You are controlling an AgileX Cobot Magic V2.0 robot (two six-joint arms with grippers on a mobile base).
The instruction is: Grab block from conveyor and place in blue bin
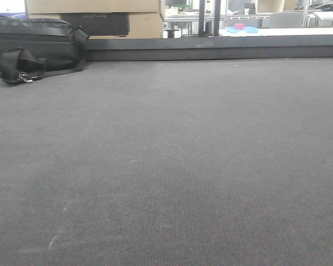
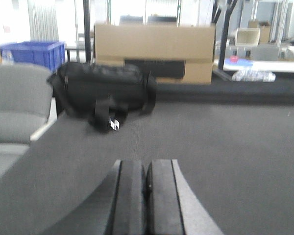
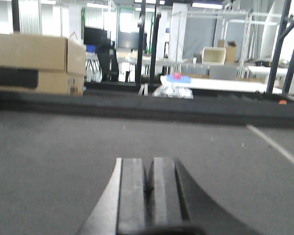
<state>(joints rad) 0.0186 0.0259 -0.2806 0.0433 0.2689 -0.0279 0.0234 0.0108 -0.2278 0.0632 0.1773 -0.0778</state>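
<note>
Left end effector [image 2: 146, 196]: clenched, pads touching, low over grey conveyor belt [image 2: 225, 147].
Right end effector [image 3: 149, 191]: clenched, pads touching.
Blue bin [image 2: 32, 53]: far left, behind black bag [image 2: 100, 93].
Pink item [image 1: 239, 26]: distant, on blue tray [image 1: 251, 30] beyond the belt.

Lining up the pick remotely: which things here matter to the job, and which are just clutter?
For the job: conveyor belt, blue bin, left gripper and right gripper, both shut. No block in view.
Lying about: black bag, cardboard box.
</note>
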